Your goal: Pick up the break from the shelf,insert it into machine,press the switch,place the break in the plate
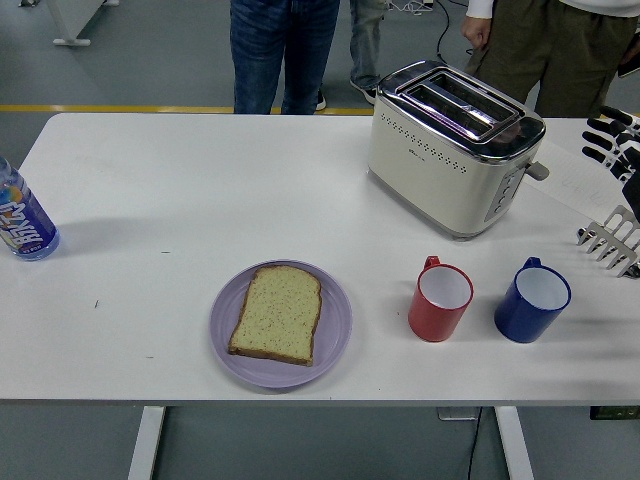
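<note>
A slice of bread lies flat on the purple plate at the table's front middle. The cream and chrome toaster stands at the back right, its two slots empty and its lever sticking out on the right end. My right hand shows at the right edge, well right of the toaster, its black fingers spread and holding nothing. A metal rack pokes in at the right edge, below the hand. My left hand is out of sight.
A red mug and a blue mug stand in front of the toaster. A water bottle sits at the left edge. Three people stand behind the table's far side.
</note>
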Controlling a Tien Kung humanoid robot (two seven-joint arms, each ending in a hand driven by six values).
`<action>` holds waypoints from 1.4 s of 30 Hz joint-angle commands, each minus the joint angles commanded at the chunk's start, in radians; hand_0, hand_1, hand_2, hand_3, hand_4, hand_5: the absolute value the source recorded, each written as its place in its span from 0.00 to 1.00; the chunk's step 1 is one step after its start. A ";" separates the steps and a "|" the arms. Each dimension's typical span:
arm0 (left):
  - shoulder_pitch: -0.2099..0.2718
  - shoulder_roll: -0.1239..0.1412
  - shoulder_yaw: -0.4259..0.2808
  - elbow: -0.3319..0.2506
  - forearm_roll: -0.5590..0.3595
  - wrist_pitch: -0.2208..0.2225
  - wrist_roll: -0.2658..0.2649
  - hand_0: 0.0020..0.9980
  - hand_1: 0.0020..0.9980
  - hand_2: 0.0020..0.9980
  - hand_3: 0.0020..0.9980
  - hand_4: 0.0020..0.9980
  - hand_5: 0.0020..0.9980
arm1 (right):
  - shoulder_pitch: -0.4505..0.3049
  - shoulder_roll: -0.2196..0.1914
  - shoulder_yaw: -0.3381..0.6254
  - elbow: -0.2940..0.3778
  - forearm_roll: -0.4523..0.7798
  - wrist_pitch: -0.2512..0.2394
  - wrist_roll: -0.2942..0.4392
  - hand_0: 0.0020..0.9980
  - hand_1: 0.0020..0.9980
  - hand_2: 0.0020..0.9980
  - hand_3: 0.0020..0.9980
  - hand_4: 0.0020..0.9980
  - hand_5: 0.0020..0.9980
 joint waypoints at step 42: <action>-0.009 0.000 0.010 0.000 -0.011 -0.001 -0.004 0.63 0.49 0.50 0.54 0.32 0.81 | -0.142 0.088 0.144 -0.026 0.151 -0.055 0.084 0.82 0.75 0.72 0.70 0.51 0.27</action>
